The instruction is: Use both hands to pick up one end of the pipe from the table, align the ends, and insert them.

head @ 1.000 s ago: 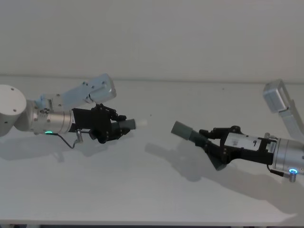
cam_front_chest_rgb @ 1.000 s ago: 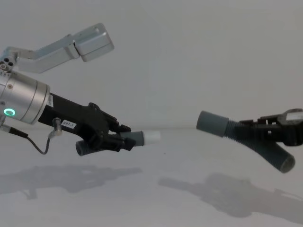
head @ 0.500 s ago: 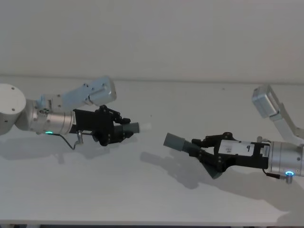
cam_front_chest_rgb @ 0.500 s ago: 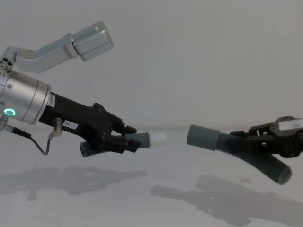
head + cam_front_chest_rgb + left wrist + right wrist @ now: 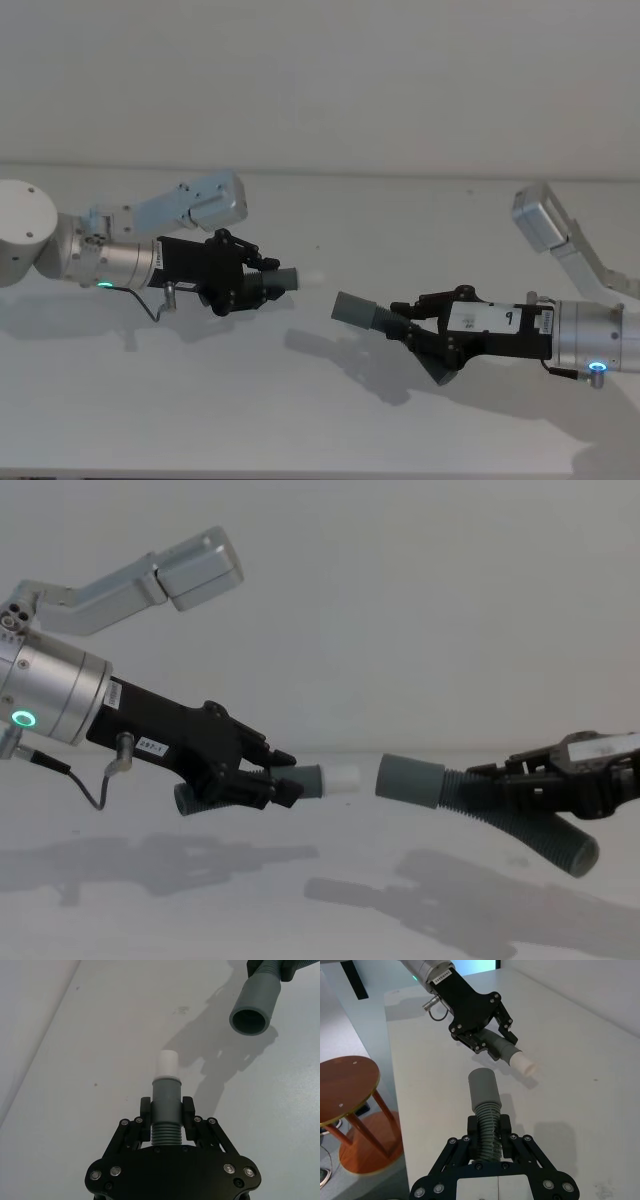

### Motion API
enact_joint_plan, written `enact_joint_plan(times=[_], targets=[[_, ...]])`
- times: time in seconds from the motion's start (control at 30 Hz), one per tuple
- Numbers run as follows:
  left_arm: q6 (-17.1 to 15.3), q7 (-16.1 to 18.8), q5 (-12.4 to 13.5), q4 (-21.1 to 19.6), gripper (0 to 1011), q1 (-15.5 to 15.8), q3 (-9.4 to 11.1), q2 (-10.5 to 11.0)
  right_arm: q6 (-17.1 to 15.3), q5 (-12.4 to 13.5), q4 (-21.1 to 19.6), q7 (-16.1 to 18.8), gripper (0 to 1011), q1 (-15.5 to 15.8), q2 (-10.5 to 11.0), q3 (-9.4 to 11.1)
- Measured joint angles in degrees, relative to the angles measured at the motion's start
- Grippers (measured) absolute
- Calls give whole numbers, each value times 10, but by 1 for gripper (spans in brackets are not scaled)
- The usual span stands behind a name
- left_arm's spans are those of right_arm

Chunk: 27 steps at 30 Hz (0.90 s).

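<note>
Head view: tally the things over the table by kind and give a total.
Ribbed hose pieces: 2, one with a white tip held in the left hand, one with a plain sleeve held in the right hand.
Hands: 2.
Total: 4, above the white table.

The table [image 5: 330,410] is a plain matte white surface stretching wide across the head view. Soft grey shadows [image 5: 440,915] fall on it. A few tiny dark specks [image 5: 181,1009] mark its top.
</note>
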State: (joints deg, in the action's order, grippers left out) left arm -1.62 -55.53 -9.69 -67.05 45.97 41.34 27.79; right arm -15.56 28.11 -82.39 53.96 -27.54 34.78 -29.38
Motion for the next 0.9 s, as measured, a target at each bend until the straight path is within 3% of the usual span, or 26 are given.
enact_joint_plan(times=[0.9], targets=[[5,-11,-10,9,355,13,14,3,-2,-5,36,-9,256,-27,-16,-28]])
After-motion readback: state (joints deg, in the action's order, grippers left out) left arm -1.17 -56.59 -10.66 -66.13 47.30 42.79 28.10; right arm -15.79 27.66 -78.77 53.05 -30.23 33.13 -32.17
